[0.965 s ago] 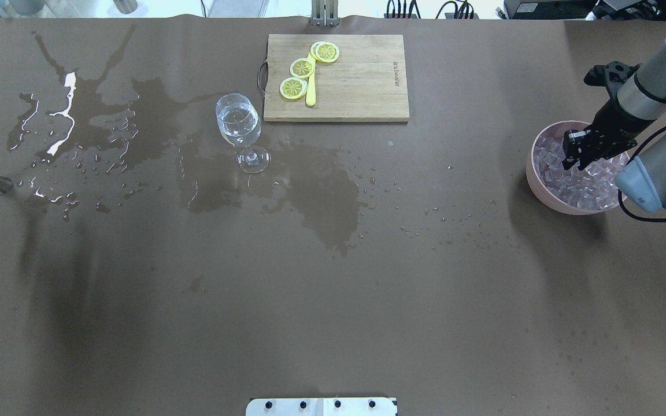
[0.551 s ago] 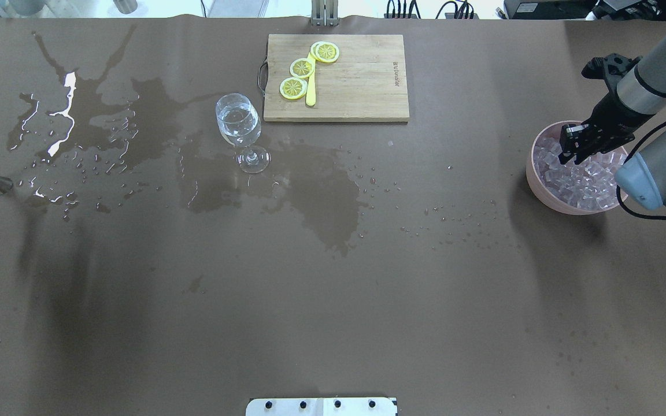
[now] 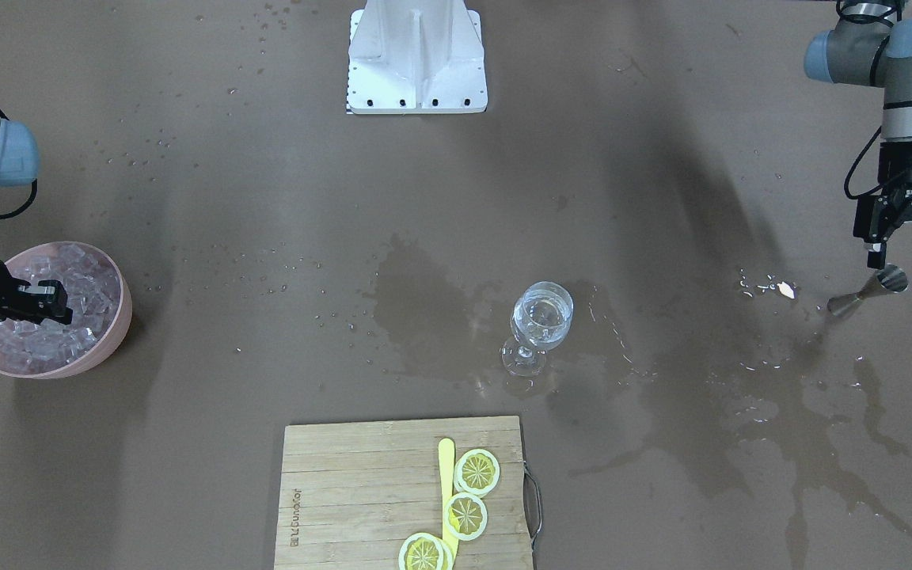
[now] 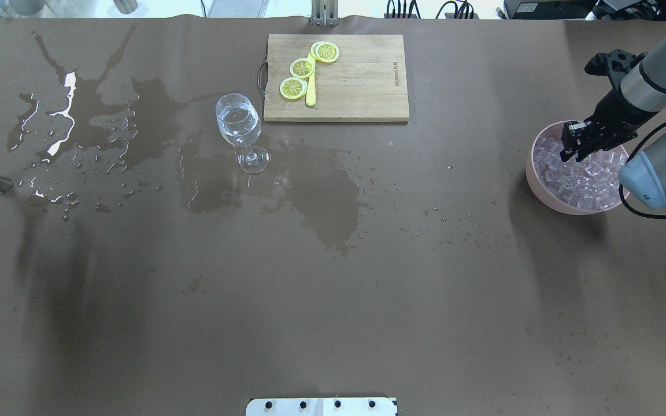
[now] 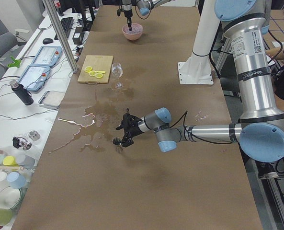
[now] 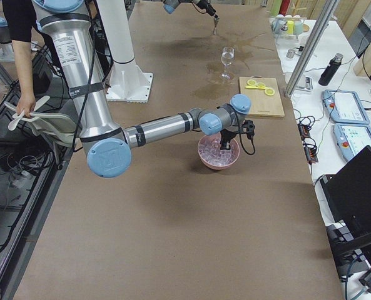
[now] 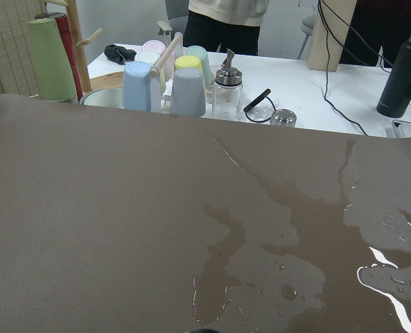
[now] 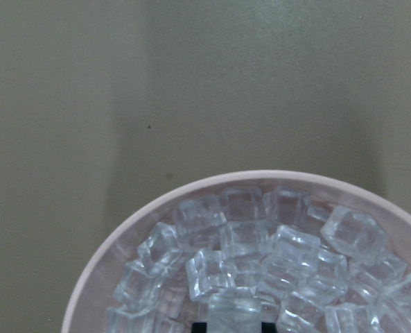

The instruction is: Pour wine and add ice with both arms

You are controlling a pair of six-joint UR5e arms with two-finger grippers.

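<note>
Hovering over far-right pink bowl (image 4: 533, 180): right tool (image 4: 571, 155), clenched on one ice cube (image 8: 233, 309) | ice (image 4: 584, 180): remainder heaped in that bowl | left tool (image 3: 902, 255): fingers spread, released, above tilted jigger (image 3: 868, 291) at tabletop (image 4: 367, 300) left edge | wine (image 4: 238, 128): in upright wine glass (image 4: 253, 160), just left of cutting board (image 4: 356, 81), amid wet patches (image 4: 321, 196).

A robotics lab: robot arms (image 5: 256, 81) over a brown-covered table (image 4: 333, 318), aluminium frame post (image 6: 310, 50), cable-strewn side bench (image 5: 7, 108), monitor (image 6: 360, 181).
</note>
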